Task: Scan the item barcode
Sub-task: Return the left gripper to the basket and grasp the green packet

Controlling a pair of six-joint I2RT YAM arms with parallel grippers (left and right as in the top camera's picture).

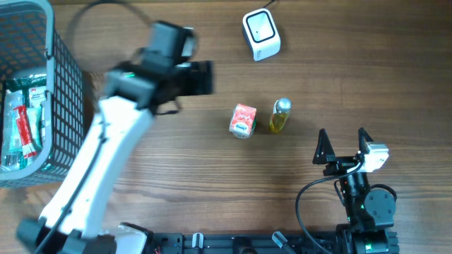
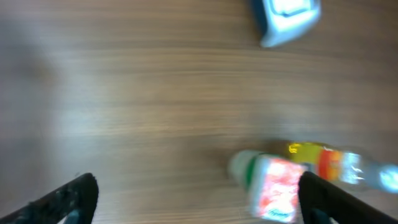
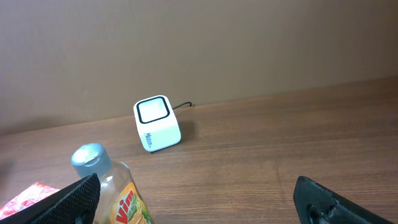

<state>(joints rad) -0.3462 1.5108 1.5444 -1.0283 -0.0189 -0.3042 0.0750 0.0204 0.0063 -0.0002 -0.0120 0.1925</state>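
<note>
A small red and white carton [image 1: 242,120] lies mid-table, with a yellow dish-soap bottle [image 1: 280,116] standing just right of it. The white barcode scanner [image 1: 260,34] stands at the back. My left gripper [image 1: 201,77] hovers left of the carton, open and empty. Its wrist view is blurred: the carton [image 2: 277,190] sits by the right fingertip [image 2: 333,199], with the bottle [image 2: 329,163] behind it and the scanner [image 2: 286,18] at the top. My right gripper [image 1: 345,144] rests open near the front right. Its view shows the bottle [image 3: 112,186] and the scanner [image 3: 157,123].
A grey wire basket [image 1: 49,92] holding several packaged items stands at the left edge, beside my left arm. The scanner's cable runs off the back of the table. Bare wood lies between the bottle and my right gripper.
</note>
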